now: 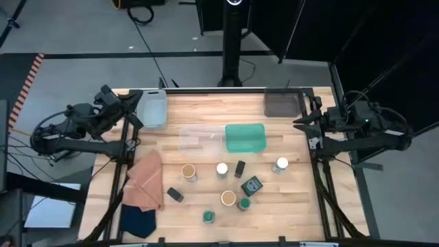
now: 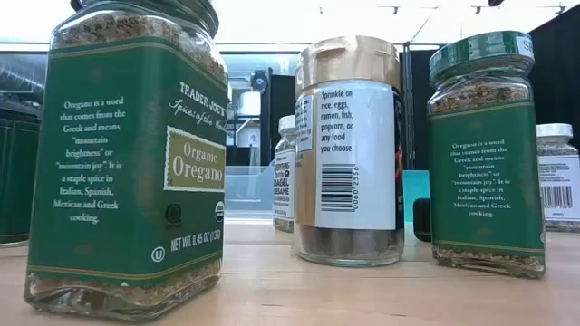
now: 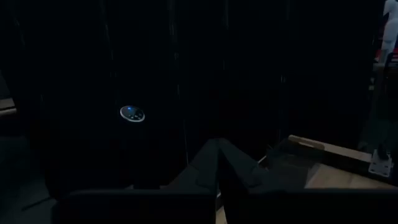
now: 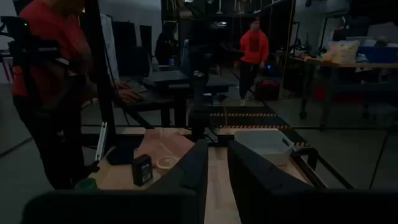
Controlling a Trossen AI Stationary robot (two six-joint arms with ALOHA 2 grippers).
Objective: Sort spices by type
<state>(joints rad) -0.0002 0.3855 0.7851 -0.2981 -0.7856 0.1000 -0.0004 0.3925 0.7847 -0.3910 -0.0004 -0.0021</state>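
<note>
Teal tray (image 1: 245,138) sitting bare, clear tray (image 1: 152,108) and grey tray (image 1: 282,103) likewise, nine spice containers (image 1: 227,198) standing loose, left gripper (image 1: 134,103) resting closed and right gripper (image 1: 302,122) partly open, gripping nothing.

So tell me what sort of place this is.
Probably a robotics lab or workshop: a wooden table with an arm mounted at each side, black curtains behind, and people among workbenches beyond.

High view looks straight down; low view sits level, close in front of the spices (image 2: 349,154).
</note>
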